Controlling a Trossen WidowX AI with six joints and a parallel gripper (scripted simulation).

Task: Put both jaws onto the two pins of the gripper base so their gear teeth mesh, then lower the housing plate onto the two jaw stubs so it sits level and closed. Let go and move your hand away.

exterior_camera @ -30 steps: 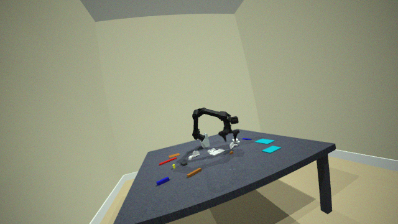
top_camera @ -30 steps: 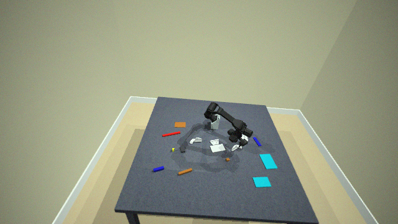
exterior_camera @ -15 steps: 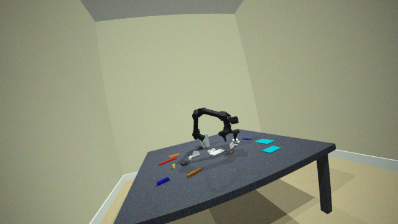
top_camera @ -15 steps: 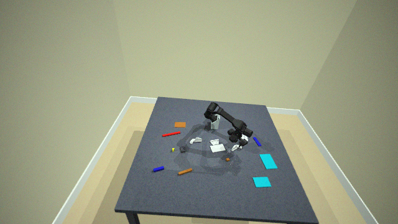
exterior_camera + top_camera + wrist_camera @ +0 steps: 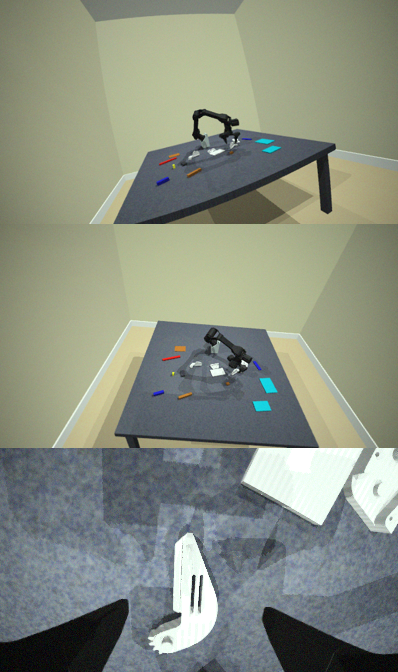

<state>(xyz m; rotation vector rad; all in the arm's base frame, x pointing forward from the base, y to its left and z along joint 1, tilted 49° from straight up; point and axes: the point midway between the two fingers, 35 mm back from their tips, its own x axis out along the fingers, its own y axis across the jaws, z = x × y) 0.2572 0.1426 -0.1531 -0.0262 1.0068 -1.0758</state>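
Note:
My gripper (image 5: pixel 237 368) (image 5: pixel 231 142) (image 5: pixel 197 610) is open and empty, its fingers above and on either side of one white toothed jaw (image 5: pixel 234 372) (image 5: pixel 197 598). That jaw lies on the table, its toothed end toward the bottom of the wrist view. The other white jaw (image 5: pixel 196 364) (image 5: pixel 195 154) lies apart to the left. The white housing plate (image 5: pixel 217 372) (image 5: pixel 217 152) (image 5: pixel 300 485) lies flat between the jaws. The white gripper base (image 5: pixel 214 366) (image 5: pixel 361 492) lies beside it, partly cut off in the wrist view. Neither jaw is on the base.
A small orange block (image 5: pixel 227 383) (image 5: pixel 231 152) lies near the gripper. A blue bar (image 5: pixel 257 365) and two cyan plates (image 5: pixel 268 385) (image 5: pixel 262 406) lie right. A black block (image 5: pixel 183 373), a yellow piece (image 5: pixel 173 374) and a red bar (image 5: pixel 171 358) lie left. An orange bar (image 5: pixel 185 396) lies in front.

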